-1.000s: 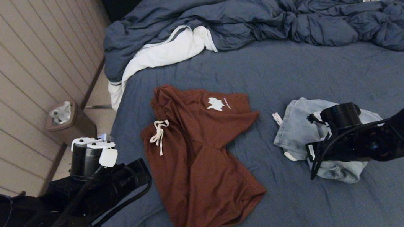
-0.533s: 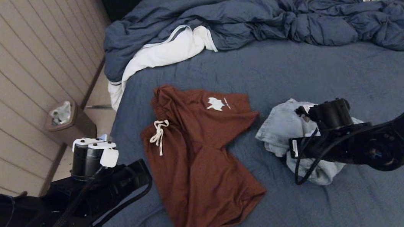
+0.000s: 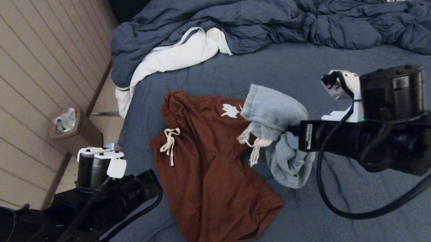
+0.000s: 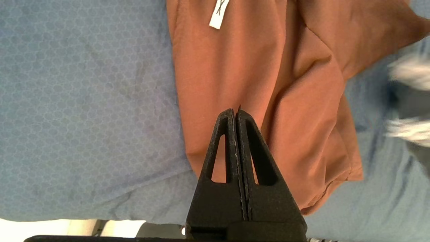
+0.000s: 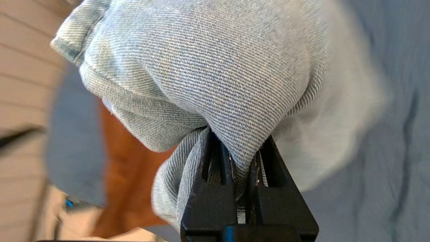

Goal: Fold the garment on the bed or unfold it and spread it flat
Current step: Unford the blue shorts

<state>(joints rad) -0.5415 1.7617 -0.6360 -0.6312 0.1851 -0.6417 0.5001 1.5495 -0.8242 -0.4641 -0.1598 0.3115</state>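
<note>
Head view: the bed [image 3: 357, 66] fills the scene, its slate-blue sheet bare in the middle and the rumpled duvet [image 3: 288, 13] heaped across the far end with white lining spilling toward the robot's left. A second ago the pale denim garment [image 3: 278, 129] lay crumpled flat on the sheet, well to the right of the rust-red shorts [image 3: 209, 171]; now it has been lifted and carried leftward, so its upper fold overlaps the right edge of the shorts beside their white print. The right arm has swung in and risen with it.

The denim garment hangs bunched, its long axis running roughly top to bottom: a cuffed end points up and away, the lower part droops toward the sheet, with frayed white threads trailing on its left side.

The right gripper [image 5: 240, 161] is clamped on a pinch of that denim; the cloth balloons out just beyond the fingertips and drapes over them.

The left gripper [image 4: 236, 116] hangs parked over the near left side of the bed, fingers pressed together on nothing, above the shorts' edge.
</note>
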